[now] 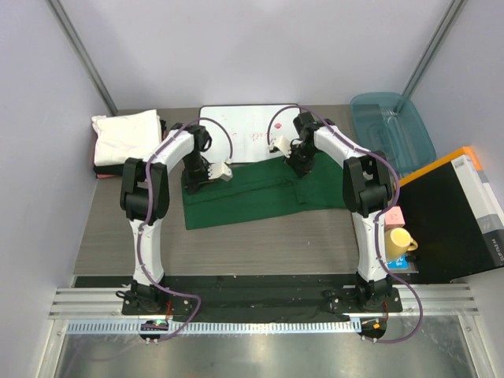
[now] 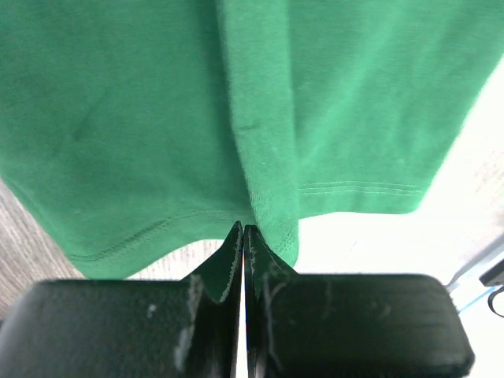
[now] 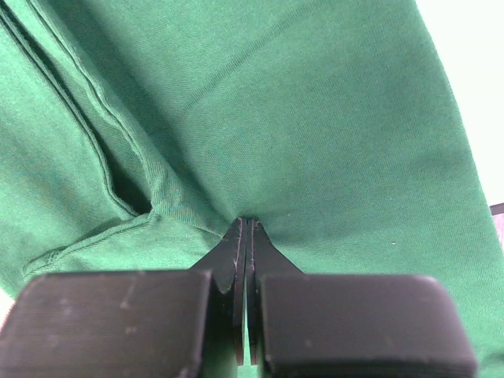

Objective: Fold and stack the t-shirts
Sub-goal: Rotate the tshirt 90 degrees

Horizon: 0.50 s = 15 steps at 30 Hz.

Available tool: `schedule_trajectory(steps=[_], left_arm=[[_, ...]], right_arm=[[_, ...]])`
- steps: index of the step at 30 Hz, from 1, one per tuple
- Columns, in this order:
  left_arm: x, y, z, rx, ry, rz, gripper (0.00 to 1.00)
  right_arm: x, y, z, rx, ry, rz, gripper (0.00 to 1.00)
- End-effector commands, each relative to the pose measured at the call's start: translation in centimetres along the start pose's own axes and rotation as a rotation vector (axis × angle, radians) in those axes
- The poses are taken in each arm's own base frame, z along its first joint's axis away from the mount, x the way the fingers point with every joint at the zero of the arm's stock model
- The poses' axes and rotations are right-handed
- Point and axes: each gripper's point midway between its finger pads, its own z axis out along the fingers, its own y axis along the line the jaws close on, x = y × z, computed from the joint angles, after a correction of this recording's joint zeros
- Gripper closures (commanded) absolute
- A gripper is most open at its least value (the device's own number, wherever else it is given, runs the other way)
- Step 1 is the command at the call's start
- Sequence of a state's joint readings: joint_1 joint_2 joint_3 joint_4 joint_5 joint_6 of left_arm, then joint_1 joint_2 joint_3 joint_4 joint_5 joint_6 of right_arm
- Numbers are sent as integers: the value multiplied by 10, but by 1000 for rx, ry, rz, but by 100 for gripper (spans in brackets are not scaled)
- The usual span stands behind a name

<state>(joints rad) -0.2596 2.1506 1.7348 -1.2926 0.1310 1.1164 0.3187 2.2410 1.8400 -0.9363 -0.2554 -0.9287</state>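
The table (image 1: 260,248) carries all items. The dark green t-shirt (image 1: 244,201) lies spread across the middle of the table, between the two arms. Its far edge meets the near edge of the white board (image 1: 248,130). The teal tub (image 1: 391,126) stands at the far right corner, apart from the shirt. The folded white t-shirt (image 1: 126,135) rests at the far left corner, well apart from the green one.

Left gripper (image 1: 195,179): it is positioned at the middle of the left edge of the dark green t-shirt. In the left wrist view, the fingers (image 2: 260,260) are pressed together with no gap. The stitched hem of the shirt is folded over and caught at the fingertips. Green cloth fills the view beyond the tips, with a pale surface showing under the hem at the right.

Right gripper (image 1: 298,164): it is positioned in from the far edge of the shirt, toward the right side. In the right wrist view, the fingers (image 3: 228,256) are clamped together on the fabric. Creases radiate from the pinch point, and a layered seam runs to the left of it.
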Motion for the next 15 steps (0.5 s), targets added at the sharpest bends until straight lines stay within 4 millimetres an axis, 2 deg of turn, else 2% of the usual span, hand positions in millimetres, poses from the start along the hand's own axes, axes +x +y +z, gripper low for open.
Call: schedule_trajectory(steps=[1, 5, 9, 15], left_arm=[[-6, -22, -16, 52, -49, 27, 100], [-4, -36, -10, 102, -37, 37, 100], [1, -51, 5, 148, -6, 48, 100], [-1, -58, 4, 148, -21, 59, 100]], right_arm=[[-7, -9, -8, 34, -19, -16, 99], [-8, -10, -9, 38, -19, -18, 99], [-9, -12, -9, 43, -22, -16, 99], [-5, -10, -13, 46, -11, -21, 99]])
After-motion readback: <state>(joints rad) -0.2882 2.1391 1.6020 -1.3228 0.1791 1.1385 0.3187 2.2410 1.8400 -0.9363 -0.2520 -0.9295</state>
